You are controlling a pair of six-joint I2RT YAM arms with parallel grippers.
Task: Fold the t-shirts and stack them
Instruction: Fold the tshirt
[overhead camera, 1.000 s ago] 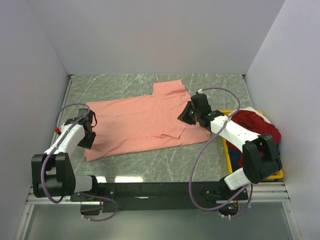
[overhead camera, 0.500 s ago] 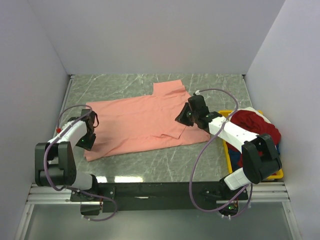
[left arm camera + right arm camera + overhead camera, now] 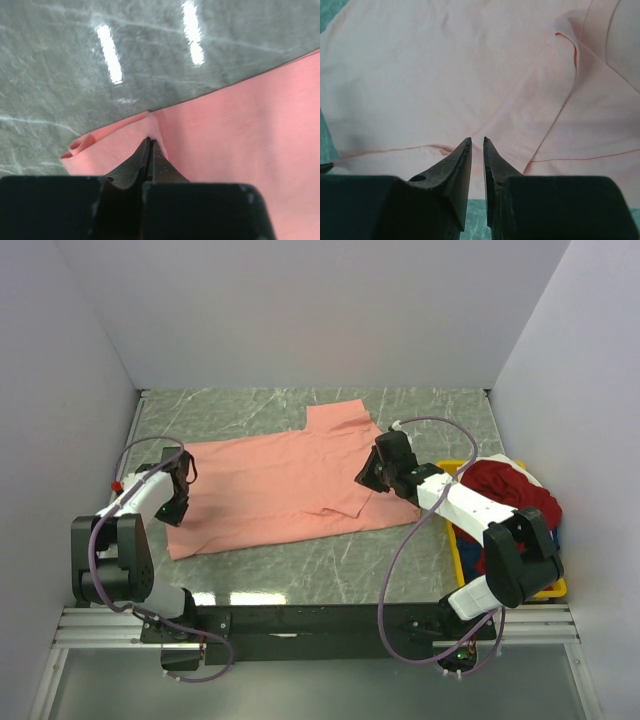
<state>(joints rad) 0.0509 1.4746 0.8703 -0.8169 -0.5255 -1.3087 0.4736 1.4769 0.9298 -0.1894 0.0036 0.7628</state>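
Observation:
The salmon-pink t-shirt (image 3: pixel 285 485) lies spread flat on the marble table, one sleeve pointing to the far side. My left gripper (image 3: pixel 176 502) sits at the shirt's left edge. In the left wrist view its jaws (image 3: pixel 150 141) are shut on a puckered fold of the pink cloth (image 3: pixel 240 130). My right gripper (image 3: pixel 368 476) hovers over the shirt's right part. Its jaws (image 3: pixel 477 141) stand a narrow gap apart above the pink cloth (image 3: pixel 445 75), holding nothing. A deep red t-shirt (image 3: pixel 510 490) lies heaped in the bin, with white (image 3: pixel 505 460) and dark blue (image 3: pixel 470 555) bits.
The yellow plastic bin (image 3: pixel 455 540) stands at the right edge, beside the right arm. White walls close in the table on the left, back and right. Bare marble (image 3: pixel 300 560) shows in front of the shirt and behind it (image 3: pixel 230 410).
My left gripper has moved away from me along the shirt's left edge. The right gripper has stayed put over the shirt's right part.

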